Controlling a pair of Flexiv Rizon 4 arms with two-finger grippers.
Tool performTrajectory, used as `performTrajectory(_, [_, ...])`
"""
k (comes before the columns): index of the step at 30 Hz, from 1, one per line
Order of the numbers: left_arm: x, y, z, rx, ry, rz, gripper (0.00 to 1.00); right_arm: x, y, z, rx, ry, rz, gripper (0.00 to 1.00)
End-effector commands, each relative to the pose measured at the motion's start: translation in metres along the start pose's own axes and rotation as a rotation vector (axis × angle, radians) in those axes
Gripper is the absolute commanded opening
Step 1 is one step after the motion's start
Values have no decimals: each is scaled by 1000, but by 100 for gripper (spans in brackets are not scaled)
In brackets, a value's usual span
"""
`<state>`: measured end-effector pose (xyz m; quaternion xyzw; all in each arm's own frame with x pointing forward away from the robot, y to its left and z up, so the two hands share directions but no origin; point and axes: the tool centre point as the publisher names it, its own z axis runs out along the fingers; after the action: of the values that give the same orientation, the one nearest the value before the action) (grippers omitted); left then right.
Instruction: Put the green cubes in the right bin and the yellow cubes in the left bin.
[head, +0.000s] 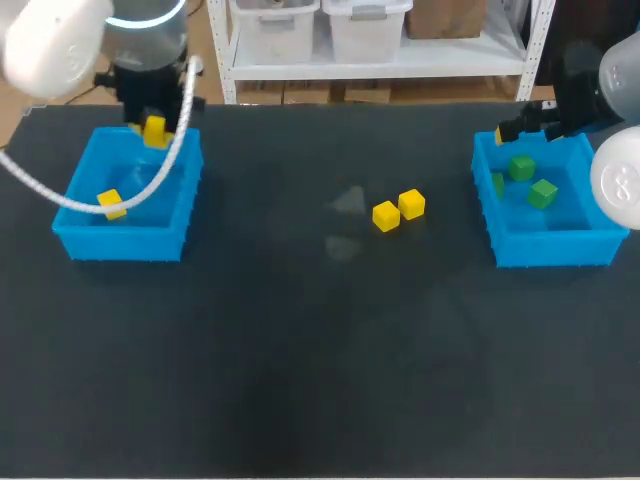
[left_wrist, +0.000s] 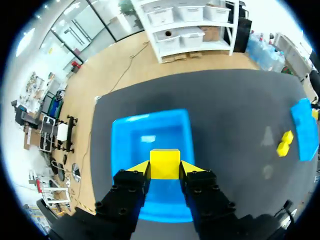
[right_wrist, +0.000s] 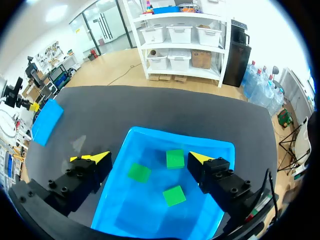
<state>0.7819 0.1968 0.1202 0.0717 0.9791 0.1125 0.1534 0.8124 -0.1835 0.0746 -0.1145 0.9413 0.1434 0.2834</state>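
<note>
My left gripper (left_wrist: 165, 169) is shut on a yellow cube (left_wrist: 165, 162), held over the far side of the left blue bin (head: 75, 240). One more yellow cube (head: 111, 203) lies inside that bin. Two yellow cubes (head: 386, 216) (head: 411, 204) sit side by side on the mat right of the middle. Above the right blue bin (right_wrist: 150, 134) my right gripper (right_wrist: 147, 159) hangs open, with nothing between its fingers. Three green cubes (right_wrist: 175, 158) (right_wrist: 139, 172) (right_wrist: 174, 195) lie in that bin.
The table is covered by a dark mat (head: 300, 350). The left arm's white cable (head: 150, 185) sags across the left bin. The two bins stand at opposite ends of the mat.
</note>
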Motion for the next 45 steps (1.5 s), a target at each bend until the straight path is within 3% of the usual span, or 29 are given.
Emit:
performTrajectory(1, [31, 1, -2, -6, -121, -8, 100, 1, 0, -1, 3, -1, 0, 100])
performTrajectory(6, [25, -10, -6, 1, -144, 18, 100, 1, 0, -1, 3, -1, 0, 100])
performTrajectory(9, [11, -33, -19, 69, -176, 80, 100, 1, 0, -1, 3, -1, 0, 100])
performTrajectory(13, [-8, -89, -43, 234, -218, 232, 100, 1, 0, -1, 3, -1, 0, 100])
performTrajectory(17, [-11, -158, -60, 378, -225, 433, 100, 1, 0, -1, 3, -1, 0, 100])
performTrajectory(22, [1, -231, -66, 534, -178, 618, 100, 1, 0, -1, 3, -1, 0, 100])
performTrajectory(25, [17, -272, -66, 574, -132, 739, 100, 1, 0, -1, 3, -1, 0, 100])
performTrajectory(28, [29, -300, -58, 575, -98, 817, 100, 1, 0, -1, 3, -1, 0, 100])
performTrajectory(34, [34, -325, -32, 506, -52, 872, 100, 1, 0, -1, 3, -1, 0, 100])
performTrajectory(45, [25, -340, 7, 434, 9, 884, 100, 1, 0, -1, 3, -1, 0, 100])
